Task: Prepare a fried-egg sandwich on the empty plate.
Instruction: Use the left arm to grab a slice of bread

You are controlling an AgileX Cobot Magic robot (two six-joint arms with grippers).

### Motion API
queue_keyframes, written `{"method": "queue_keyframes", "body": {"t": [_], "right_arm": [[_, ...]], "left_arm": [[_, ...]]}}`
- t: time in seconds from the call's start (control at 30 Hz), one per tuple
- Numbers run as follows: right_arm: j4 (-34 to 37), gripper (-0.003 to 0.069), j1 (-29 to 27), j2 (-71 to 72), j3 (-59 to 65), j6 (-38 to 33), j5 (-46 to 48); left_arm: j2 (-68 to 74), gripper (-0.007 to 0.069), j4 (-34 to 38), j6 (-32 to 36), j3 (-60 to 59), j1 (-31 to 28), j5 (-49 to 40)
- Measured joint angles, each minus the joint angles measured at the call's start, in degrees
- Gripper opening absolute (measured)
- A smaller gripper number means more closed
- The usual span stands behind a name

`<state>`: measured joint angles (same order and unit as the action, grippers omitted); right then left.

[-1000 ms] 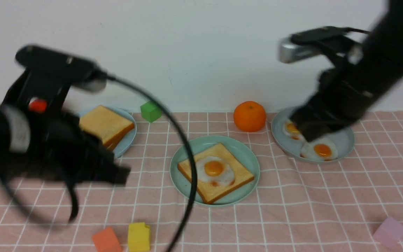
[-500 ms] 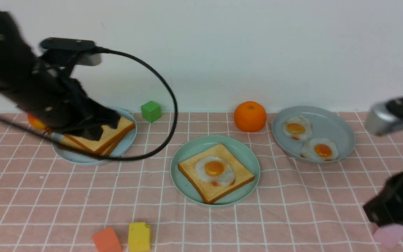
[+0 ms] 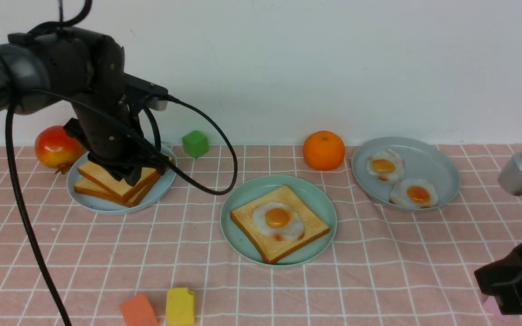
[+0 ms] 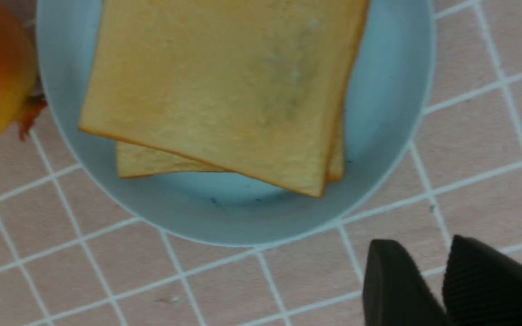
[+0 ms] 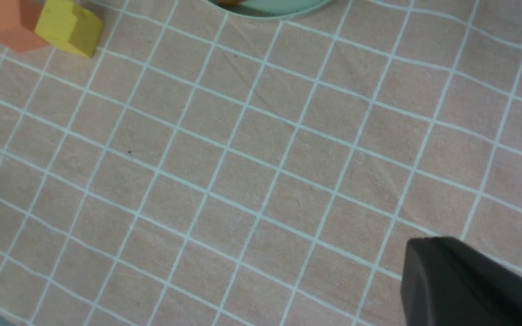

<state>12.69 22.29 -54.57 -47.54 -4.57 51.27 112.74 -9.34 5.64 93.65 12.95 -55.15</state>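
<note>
your sandwich is half built. one toast [image 3: 311, 226] lies flat on the green plate [image 3: 320, 199] at mid-cloth, with the egg [image 3: 278, 220] on top, yolk up. no second slice covers it. only the front view shows that plate whole; the right wrist view catches just a sliver of its rim.

to the left, the toast stack [image 3: 102, 183] sits on a blue plate [image 3: 107, 206], two slices with the upper one skewed over the lower. your left gripper [image 3: 128, 174] hangs low over it. from the front its fingertips show against the toast. the left wrist view shows the fingers [image 4: 392, 280] parted by a slim gap with nothing between them, seen against the cloth past the blue plate's rim. that view alone also shows a faint grey smudge on the top slice.

your right gripper [image 3: 487, 283] is raised at the near right edge, well apart from every plate. its fingers are pressed together and hold nothing. its wrist view shows one dark wedge over bare cloth, with an orange block [image 3: 137, 310] and a yellow block [image 3: 180, 306] just beside each other.

a grey plate [image 3: 442, 172] at far right holds two spare eggs [image 3: 417, 194]. an orange [image 3: 323, 150] and a green cube [image 3: 195, 143] stand near the wall. a red-yellow fruit [image 3: 55, 145] is just beside the blue plate. the cloth [image 3: 379, 271] is pink with a white grid and slightly wrinkled. the wall [image 3: 288, 68] is plain white.
</note>
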Motion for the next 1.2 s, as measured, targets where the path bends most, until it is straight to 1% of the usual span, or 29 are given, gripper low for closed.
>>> {"method": "queue_keyframes", "body": {"t": [0.03,0.07,0.13,0.23,0.4,0.73,0.87,1.0,1.03,1.2], "right_arm": [[0.0,0.0003,0.0,0.0,0.0,0.0,0.0],[0.0,0.0003,0.0,0.0,0.0,0.0,-0.56],[0.0,0.0003,0.0,0.06,0.0,0.0,-1.01],[0.14,0.0006,0.0,0.17,0.0,0.0,-1.95],[0.13,0.0008,0.0,0.17,0.0,-0.23,-2.23],[0.03,0.0008,0.0,0.17,0.0,-0.23,-2.28],[0.03,0.0008,0.0,0.17,0.0,-0.88,-2.28],[0.03,0.0008,0.0,0.17,0.0,-1.57,-2.28],[0.03,0.0008,0.0,0.17,0.0,-1.57,-2.28],[-0.02,0.0013,0.0,0.17,0.0,-1.75,-2.59]], "left_arm": [[0.0,0.023,0.0,0.0,-0.01,0.0,0.05],[-0.06,0.0261,-0.54,0.0,0.12,-0.06,0.6],[-0.06,0.0285,-0.77,0.0,0.18,-0.06,1.49],[-0.06,0.0293,-0.74,-2.23,0.19,-0.11,1.75],[-0.06,0.0283,-0.7,-4.2,0.3,-0.11,1.21],[-0.06,0.0273,-1.13,-4.48,0.35,-0.11,-0.73],[-0.06,0.0258,-0.88,-4.48,0.48,-0.39,-1.16],[0.3,0.0231,0.93,-4.36,1.89,-2.06,-1.79],[0.79,0.0226,1.57,-3.96,3.19,-3.21,-2.38],[1.63,0.0225,2.15,-2.86,5.79,-5.73,-3.95]]}}
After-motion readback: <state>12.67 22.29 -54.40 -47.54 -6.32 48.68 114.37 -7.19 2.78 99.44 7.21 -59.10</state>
